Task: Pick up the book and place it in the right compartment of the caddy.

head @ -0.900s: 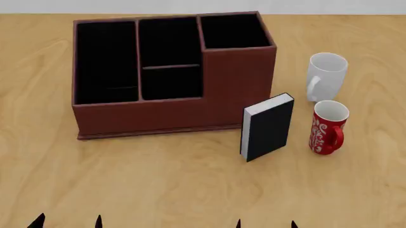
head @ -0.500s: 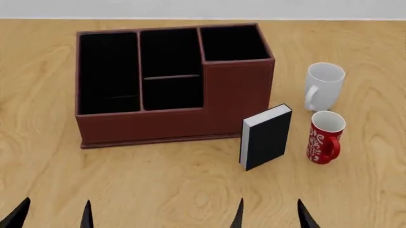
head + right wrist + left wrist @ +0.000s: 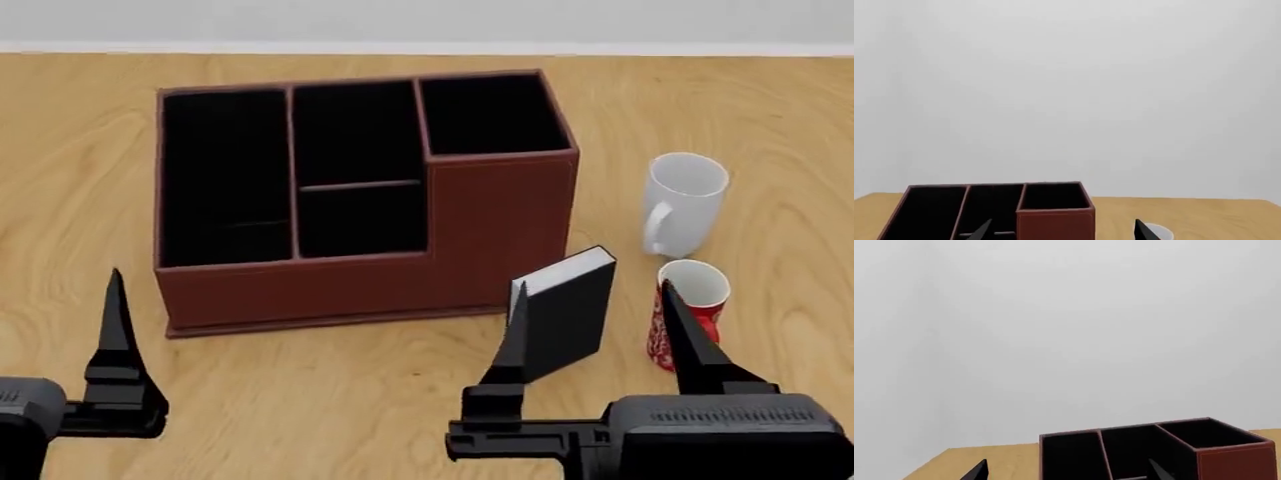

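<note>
The black book (image 3: 571,322) with white page edges stands upright on the table, just in front of the caddy's right end. The reddish-brown caddy (image 3: 360,280) has its tall right compartment (image 3: 491,112) at the back right, with nothing in it. My right gripper (image 3: 594,287) is open, low and nearer to me than the book; its fingers frame the book in the head view. My left gripper (image 3: 54,290) is at the near left, with one finger (image 3: 116,330) showing. The left wrist view shows that gripper (image 3: 1069,472) open toward the caddy (image 3: 1154,445). The right wrist view shows the right gripper (image 3: 1062,231) open, the caddy (image 3: 987,210) ahead and no book.
A white mug (image 3: 683,200) stands right of the caddy. A red patterned mug (image 3: 697,290) stands in front of it, close beside the book and partly hidden by my right finger. The wooden table (image 3: 334,400) runs back to a pale wall.
Both arms have risen into the head view, from fingertips at the bottom edge to whole fingers and gripper bodies. The scene has slid down in the picture. Book and mugs stay put.
</note>
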